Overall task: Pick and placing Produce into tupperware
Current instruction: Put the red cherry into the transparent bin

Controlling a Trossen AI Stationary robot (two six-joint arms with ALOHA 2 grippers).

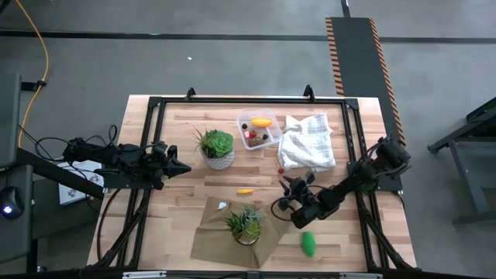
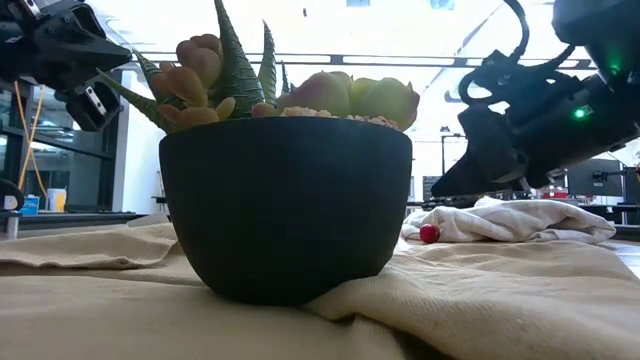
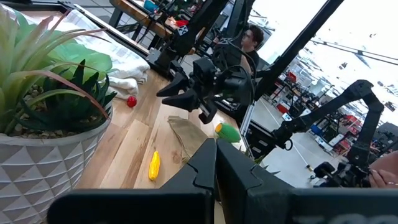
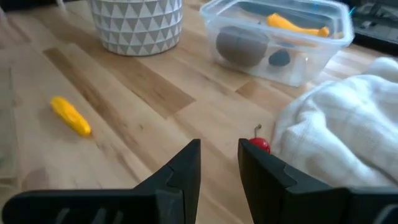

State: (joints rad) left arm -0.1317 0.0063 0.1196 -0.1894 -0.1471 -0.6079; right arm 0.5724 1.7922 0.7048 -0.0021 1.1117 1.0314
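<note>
Task was partway done, I judged. The tupperware (image 1: pixel 259 131) sat at the far middle of the table, between the white-potted plant (image 1: pixel 217 149) on its left and the white cloth (image 1: pixel 307 142) on its right, and it already held a yellow piece (image 1: pixel 260 122), a brown ball (image 4: pixel 242 45), a small dark bit & something red. Left to do, as far as I could see: one yellow oblong piece (image 1: pixel 245 191) loose on the wood near mid-table, a red berry (image 4: pixel 259 144) lying just beside the cloth's near-left edge, and a green piece (image 1: pixel 308 243) at the near right, beside the brown paper under the dark-potted plant (image 1: pixel 246 225). My right gripper (image 4: pixel 219 163) hung over the table's middle-right, pointing toward the berry; fingers were partly apart w/ only a narrow gap and nothing between them, so no grip. The berry showed just past my fingertips, apart from them. My left gripper (image 3: pixel 216 163) was fully closed & empty, waiting at the left side of the table by the white pot. My guess: berry was the step in hand, then the yellow & green ones.
</note>
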